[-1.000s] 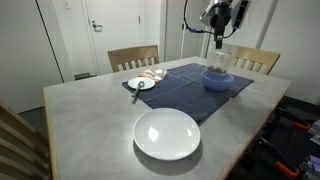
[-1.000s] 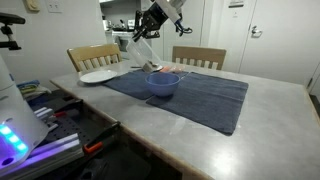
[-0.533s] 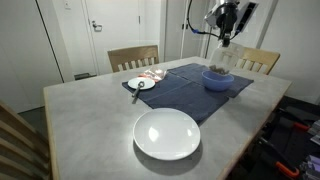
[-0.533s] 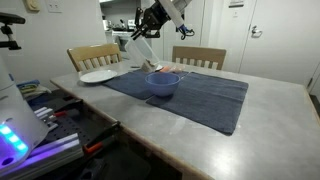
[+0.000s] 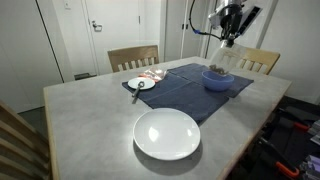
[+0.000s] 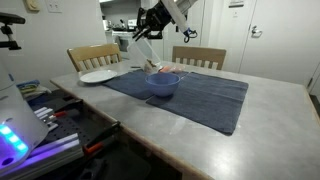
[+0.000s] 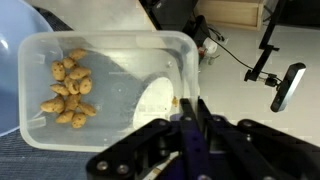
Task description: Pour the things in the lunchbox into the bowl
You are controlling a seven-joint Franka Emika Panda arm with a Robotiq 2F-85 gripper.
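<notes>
So, my pincer [image 7: 190, 108]: clamped on the lunchbox [image 7: 120, 60], gripping the end wall farthest from the bowl [image 5: 216, 78].
Lunchbox: held in the air above the bowl and tipped toward it.
Change: over the last second my wrist has climbed a little higher over the bowl, lifting the gripped end.
Contents: the brown snack pieces [image 7: 68, 90] sit bunched at the box's end nearest the bowl; I see none falling.
Meaning: I judge the pour begun but unfinished; it wants more tilt.
</notes>
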